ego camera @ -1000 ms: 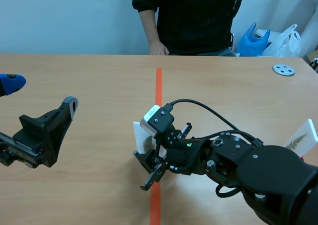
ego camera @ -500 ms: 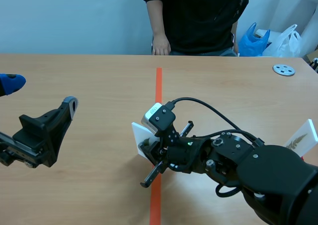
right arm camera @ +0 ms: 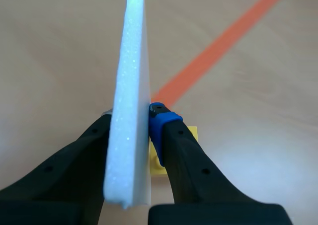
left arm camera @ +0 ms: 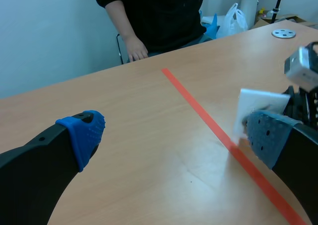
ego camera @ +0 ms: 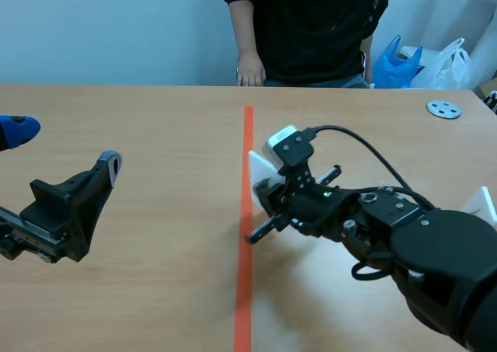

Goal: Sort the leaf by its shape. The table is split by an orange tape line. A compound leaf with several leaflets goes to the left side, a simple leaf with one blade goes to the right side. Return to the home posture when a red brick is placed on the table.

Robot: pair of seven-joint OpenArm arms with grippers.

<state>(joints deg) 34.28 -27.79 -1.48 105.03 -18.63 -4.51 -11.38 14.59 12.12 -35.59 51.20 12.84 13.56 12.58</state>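
My right gripper (ego camera: 266,187) is shut on a white foam card (ego camera: 259,168), held upright just right of the orange tape line (ego camera: 246,235). The right wrist view shows the card (right arm camera: 130,101) edge-on, clamped between the fingers, one blue pad (right arm camera: 159,119) pressing its side, and a small yellow piece (right arm camera: 191,134) under it. Its leaf face does not show. From the left wrist view the card (left arm camera: 256,106) stands beside the tape. My left gripper (ego camera: 66,146) hangs open at the far left, its blue pads (left arm camera: 82,135) wide apart around nothing.
A person (ego camera: 311,26) stands across the table, one hand (ego camera: 250,76) at its far edge. A corner of a second white card (ego camera: 483,202) peeks out behind my right arm. A metal disc (ego camera: 443,109) lies far right, with plastic bags (ego camera: 404,60) behind it.
My right gripper has carried the card from just left of the tape line to its right side and farther up the table. The left arm has kept still.
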